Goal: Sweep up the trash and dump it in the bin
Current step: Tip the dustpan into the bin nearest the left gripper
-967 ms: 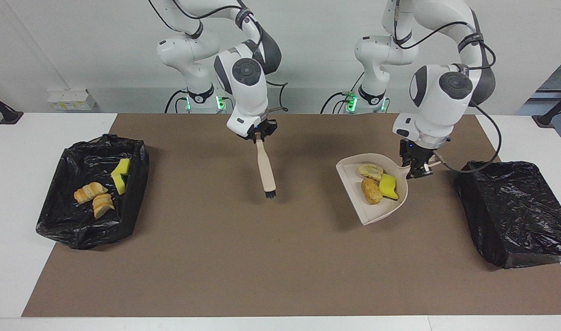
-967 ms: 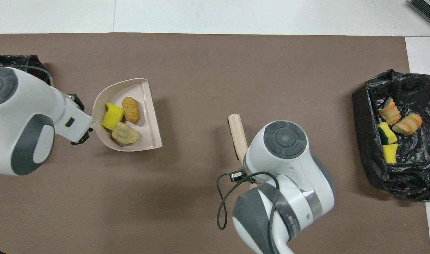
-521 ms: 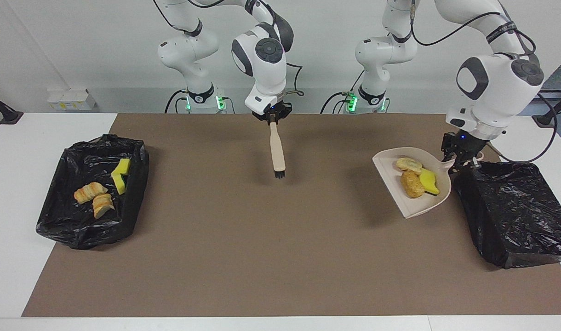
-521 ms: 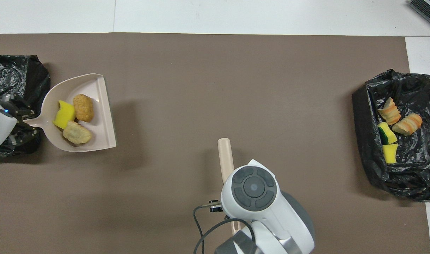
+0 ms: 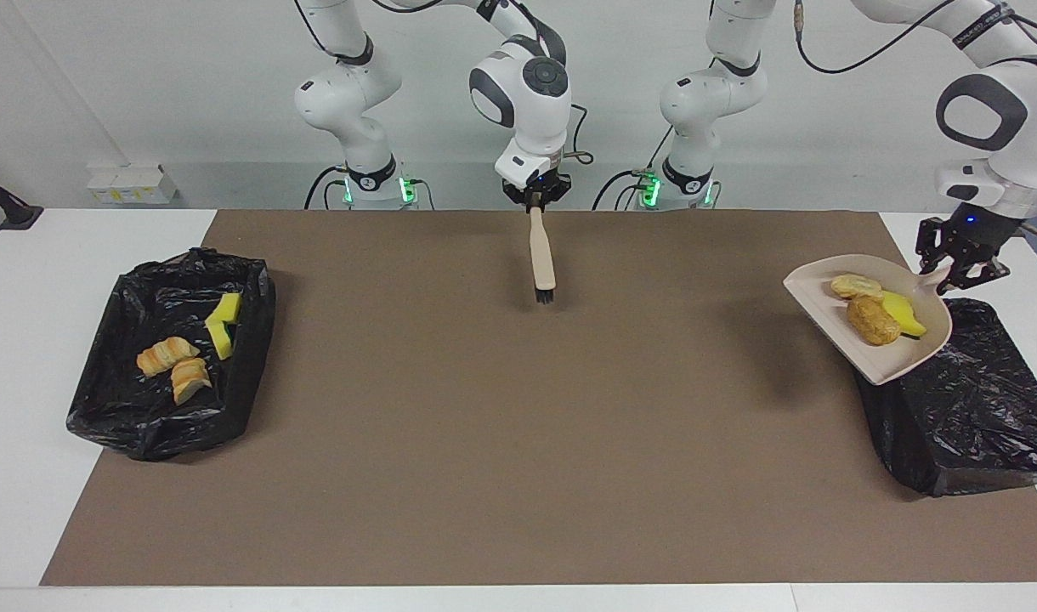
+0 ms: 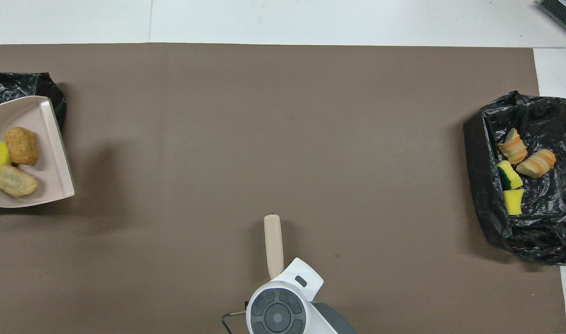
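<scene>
Fingers, left: your left gripper (image 5: 960,270) is clamped tight on the handle of the beige plastic dustpan (image 5: 884,365), which it holds in the air.
Fingers, right: your right gripper (image 5: 535,197) is closed on the handle of the beige brush with black bristles (image 5: 541,259), hanging bristles down over the brown mat (image 5: 484,442) close to the robots.
Just changed: within the last second the dustpan has travelled from over the mat toward the left arm's end of the table, and its pan now overlaps the empty black-lined bin (image 5: 969,425); the brush has drawn back toward the robots.
Load: one yellow sponge chunk (image 5: 901,313) and two tan bread-like pieces (image 5: 871,320) lie in the pan (level enough that nothing is sliding).
Other bin: the black-lined bin at the right arm's end (image 5: 136,416) already holds four scraps (image 5: 187,357).
Meaning for you: sweeping looks finished; judge the tipping as the next step.
Watch: tilt only once the pan's open lip is over the bin's mouth.
</scene>
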{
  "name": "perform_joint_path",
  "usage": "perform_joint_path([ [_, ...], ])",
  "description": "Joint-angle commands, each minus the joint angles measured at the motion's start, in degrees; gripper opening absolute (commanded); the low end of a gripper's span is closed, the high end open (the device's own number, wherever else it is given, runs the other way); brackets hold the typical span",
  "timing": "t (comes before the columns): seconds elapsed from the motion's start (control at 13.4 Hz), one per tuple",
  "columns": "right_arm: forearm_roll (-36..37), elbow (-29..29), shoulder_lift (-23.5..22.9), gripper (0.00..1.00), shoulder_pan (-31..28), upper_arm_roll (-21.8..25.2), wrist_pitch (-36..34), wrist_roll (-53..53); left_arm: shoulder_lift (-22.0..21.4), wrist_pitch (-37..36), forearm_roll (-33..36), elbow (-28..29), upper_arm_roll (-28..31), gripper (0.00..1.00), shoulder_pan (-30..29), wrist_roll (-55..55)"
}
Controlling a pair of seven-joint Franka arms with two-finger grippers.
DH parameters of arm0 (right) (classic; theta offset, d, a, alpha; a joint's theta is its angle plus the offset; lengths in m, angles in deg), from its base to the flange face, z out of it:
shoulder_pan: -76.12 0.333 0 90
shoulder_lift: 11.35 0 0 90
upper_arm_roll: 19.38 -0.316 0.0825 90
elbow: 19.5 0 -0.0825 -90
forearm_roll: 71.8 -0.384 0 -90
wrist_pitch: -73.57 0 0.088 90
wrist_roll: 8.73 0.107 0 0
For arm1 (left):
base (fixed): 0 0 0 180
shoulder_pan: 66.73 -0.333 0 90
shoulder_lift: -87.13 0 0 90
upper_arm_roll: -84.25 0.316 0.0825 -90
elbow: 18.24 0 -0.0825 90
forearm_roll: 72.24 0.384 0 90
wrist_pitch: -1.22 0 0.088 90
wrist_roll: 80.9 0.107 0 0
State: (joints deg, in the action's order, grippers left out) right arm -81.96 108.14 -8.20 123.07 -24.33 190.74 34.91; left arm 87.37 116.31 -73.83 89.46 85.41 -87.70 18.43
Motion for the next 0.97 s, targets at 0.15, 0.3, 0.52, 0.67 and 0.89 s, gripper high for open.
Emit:
perform_joint_path([
  [0.15, -1.18, 2.78, -0.07, 0.00, 0.60, 0.03, 4.02, 1.18, 3.09, -2.06, -0.25, -7.49, -0.45, 0.00, -6.89, 7.54],
  [0.3, -1.27, 2.87, -0.77, 0.00, 2.25, 0.03, 4.11, 1.36, 6.25, -1.54, 2.54, -11.35, 0.17, 0.00, -7.51, 11.91],
  [0.52, -1.36, 2.87, -1.21, 0.00, 2.36, 0.03, 4.20, 1.44, 11.17, -1.80, 8.61, -18.12, 0.17, 0.00, -7.60, 13.34],
  [0.67, -1.36, 2.61, -1.21, 0.00, 2.44, 0.03, 4.11, 2.06, 14.60, -1.28, 12.04, -22.95, 0.25, 0.00, -8.12, 14.13],
  [0.89, -1.27, 2.60, -1.12, 0.00, 2.53, 0.03, 4.03, 2.76, 18.82, 0.91, 17.66, -27.72, 0.08, 0.00, -7.43, 15.45],
])
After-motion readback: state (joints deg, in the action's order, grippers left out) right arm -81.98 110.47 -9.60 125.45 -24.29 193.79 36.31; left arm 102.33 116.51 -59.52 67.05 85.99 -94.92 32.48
